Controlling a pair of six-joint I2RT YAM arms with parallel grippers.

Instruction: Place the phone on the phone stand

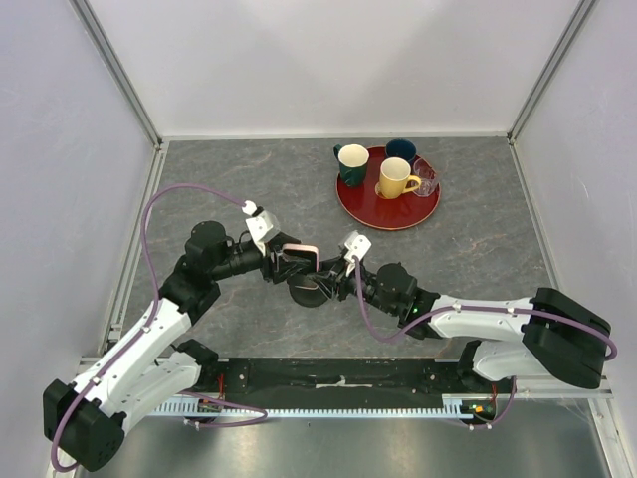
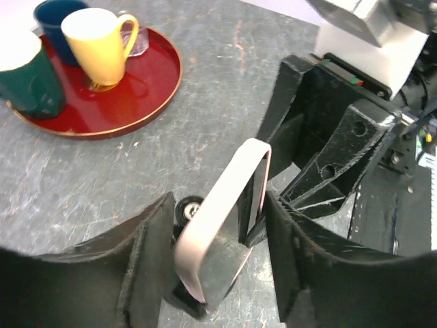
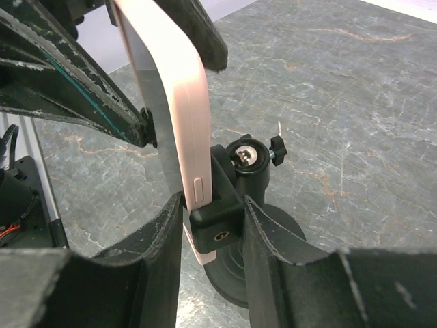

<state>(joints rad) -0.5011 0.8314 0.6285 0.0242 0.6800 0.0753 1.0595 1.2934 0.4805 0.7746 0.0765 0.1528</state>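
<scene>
**Phone at stand, top view.** The phone [image 1: 299, 251], dark-faced with a pale pink edge and rounded corners, stands on edge near table centre. Its edge rests against the clamp block of the phone stand [image 3: 247, 171].

- **Left gripper** [image 2: 218, 212]: reaches in from 9 o'clock, fingers loosely on either side of the phone.
- **Right gripper** [image 3: 212, 213]: reaches in from 4 o'clock, fingers squeezing the clamp block.
- **Red tray** [image 1: 370, 211]: carries the mugs, at 1 o'clock, well apart.

A round red tray [image 1: 383, 215] is sitting near the tabletop's [image 1: 219, 179] far edge, right of centre, carrying a green mug [image 1: 351, 162], a yellow mug [image 1: 394, 177], a blue mug [image 1: 401, 149] and a clear glass [image 1: 426, 177].
</scene>
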